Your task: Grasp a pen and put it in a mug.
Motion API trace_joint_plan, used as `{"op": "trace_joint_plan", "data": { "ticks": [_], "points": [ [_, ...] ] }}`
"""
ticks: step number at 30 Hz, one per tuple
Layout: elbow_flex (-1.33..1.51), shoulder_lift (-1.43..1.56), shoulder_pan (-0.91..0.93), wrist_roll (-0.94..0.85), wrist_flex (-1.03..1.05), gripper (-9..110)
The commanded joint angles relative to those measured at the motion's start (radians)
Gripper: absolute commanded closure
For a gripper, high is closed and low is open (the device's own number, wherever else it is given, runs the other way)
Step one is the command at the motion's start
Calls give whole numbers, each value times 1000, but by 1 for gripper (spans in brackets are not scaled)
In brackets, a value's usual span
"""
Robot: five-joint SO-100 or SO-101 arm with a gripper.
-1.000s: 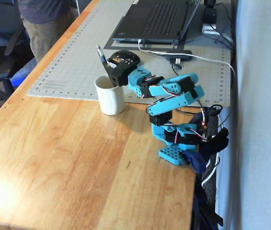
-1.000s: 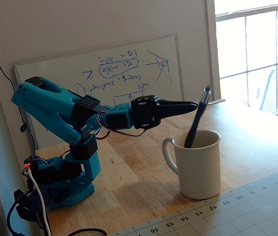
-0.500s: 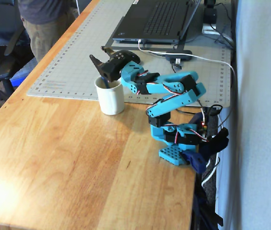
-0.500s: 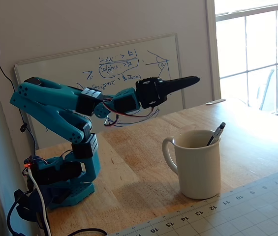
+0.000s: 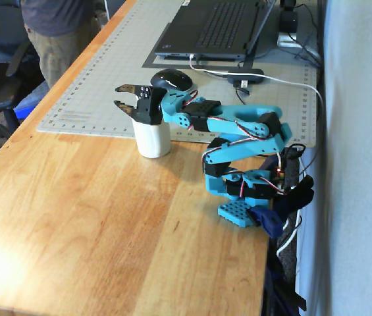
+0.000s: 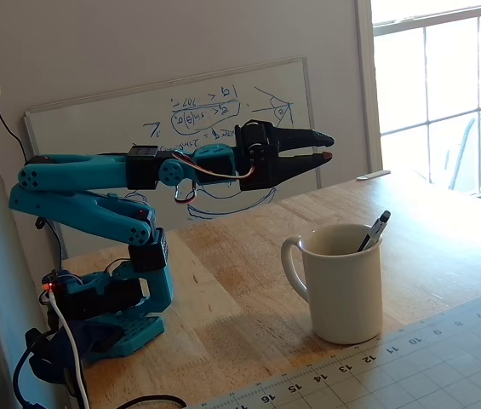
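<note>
Pen (image 6: 375,232) propped against mug (image 6: 342,285) rim, task apparently complete. Gripper (image 6: 323,148) empty above, jaws slightly spread.

Cream-white mug (image 6: 342,285), dark pen (image 6: 374,232), turquoise arm (image 6: 87,192), black hand (image 6: 325,147).

From the high fixed view I am seeing the arm (image 5: 192,117) covering the rim of the mug (image 5: 153,139), so the pen is not showing there. In the low fixed view only the pen's (image 6: 375,231) upper end is poking above the rim; the rest is hiding inside the mug (image 6: 342,290). A person (image 5: 57,29) is being cut off by the top edge, and the whiteboard (image 6: 223,128) writing is too blurred to read.
</note>
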Motion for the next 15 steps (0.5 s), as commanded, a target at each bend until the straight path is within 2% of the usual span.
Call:
{"op": "trace_joint_plan", "data": {
  "ticks": [1, 6, 15],
  "points": [
    [-77, 110, -78, -133, 121, 95],
    [-75, 149, -216, -166, 351, 95],
    [-72, 233, -357, -172, 851, 95]
  ]
}}
